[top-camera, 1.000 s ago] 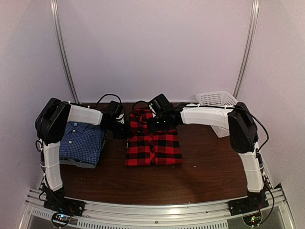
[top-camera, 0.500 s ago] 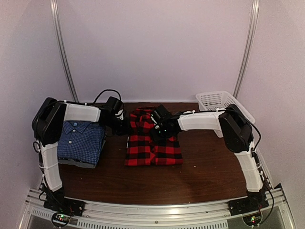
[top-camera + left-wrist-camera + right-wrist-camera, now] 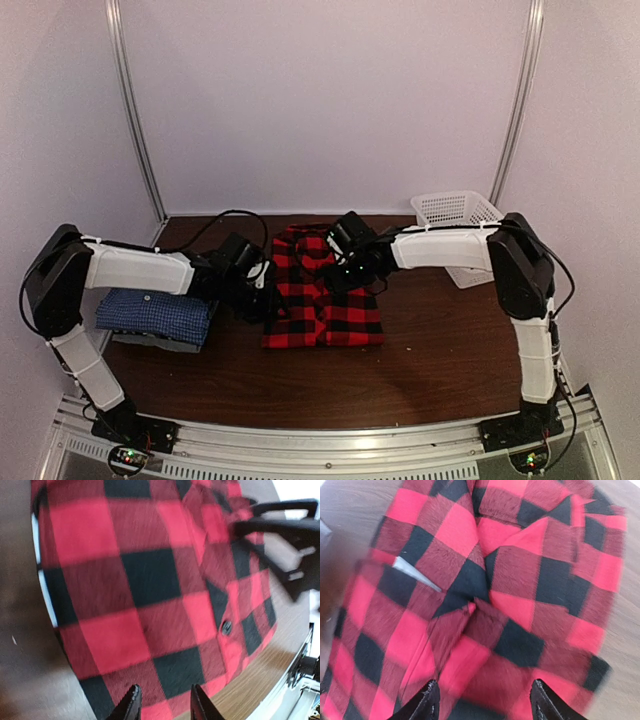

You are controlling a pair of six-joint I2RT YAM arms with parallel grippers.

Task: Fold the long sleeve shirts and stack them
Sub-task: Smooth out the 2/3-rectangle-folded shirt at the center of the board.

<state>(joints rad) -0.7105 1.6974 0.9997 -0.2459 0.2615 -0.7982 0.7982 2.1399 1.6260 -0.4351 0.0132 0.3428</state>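
The red-and-black plaid shirt (image 3: 325, 305) lies folded mid-table, collar toward the back. My left gripper (image 3: 262, 298) hovers at its left edge; in the left wrist view this gripper (image 3: 165, 705) is open over the plaid cloth (image 3: 150, 580) with nothing between its fingers. My right gripper (image 3: 347, 274) sits above the shirt's middle. Seen from the right wrist, that gripper (image 3: 485, 702) is open wide over the cloth (image 3: 520, 580) and holds nothing. A folded blue checked shirt (image 3: 150, 315) rests on a grey one (image 3: 165, 343) at the left, partly under my left forearm.
A white mesh basket (image 3: 455, 210) stands at the back right corner. The brown wooden table (image 3: 440, 345) shows bare in front of and right of the plaid shirt. The right gripper's black fingers (image 3: 280, 530) appear in the left wrist view.
My left arm has swung down and forward, now lying low across the blue shirt, and its jaws have parted. The right gripper shifted slightly forward over the plaid shirt.
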